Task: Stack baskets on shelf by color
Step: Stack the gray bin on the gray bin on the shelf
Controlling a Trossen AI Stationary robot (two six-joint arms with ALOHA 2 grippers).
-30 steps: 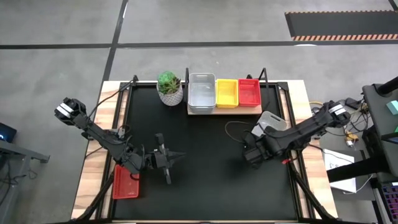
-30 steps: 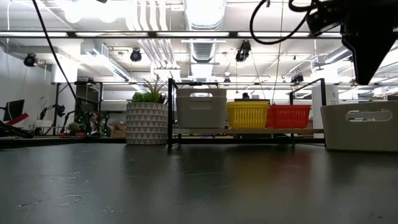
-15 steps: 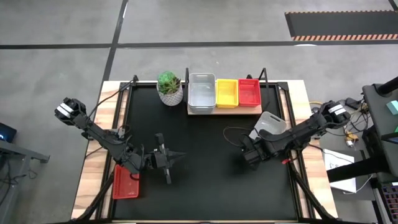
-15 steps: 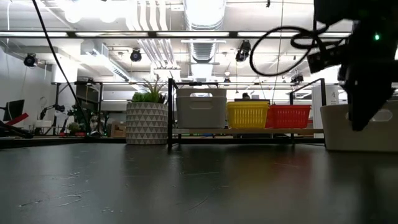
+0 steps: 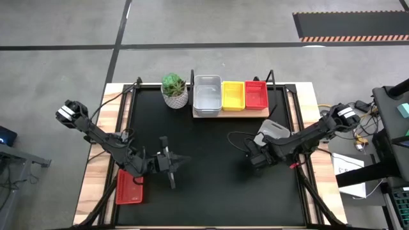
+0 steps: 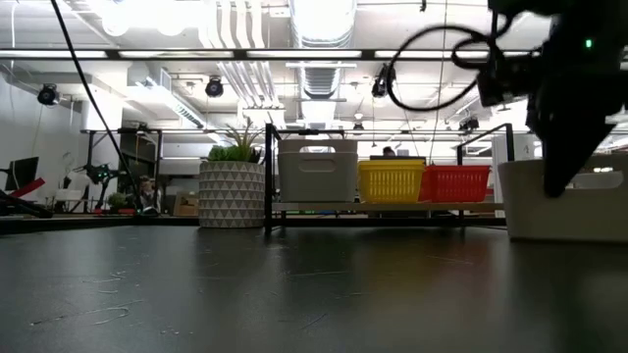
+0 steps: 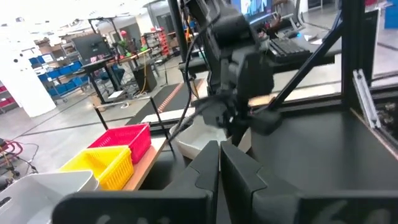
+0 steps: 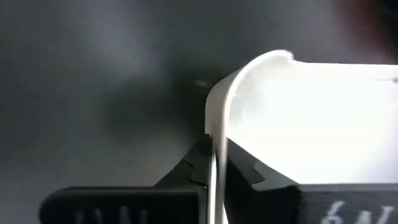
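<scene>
Pinching the thin wall of a white-grey basket [image 5: 273, 131] between the two fingers of the right gripper [image 8: 214, 163], at a corner of the rim, with the basket lying on the mat right of centre. Sitting close beside the shelf [image 5: 231, 112], which is lying toward the table's far edge from this gripper, long axis running side to side. Judging the right arm far nearer to this basket than the left, so the carry to the shelf probably falling to it. Holding on the shelf, in a row: white-grey baskets [image 5: 207, 94] at the left end, apparently stacked, a yellow basket [image 5: 232, 95] in the middle, a red basket [image 5: 256, 94] at the right end; number in each stack not discernible. Waiting over the mat's near left part, the left gripper [image 7: 219, 163] with fingers pressed together on nothing. Lying just beside that arm, at the mat's left edge, a further red basket [image 5: 129, 187], empty. Standing left of the shelf, a potted plant [image 5: 174, 90].
</scene>
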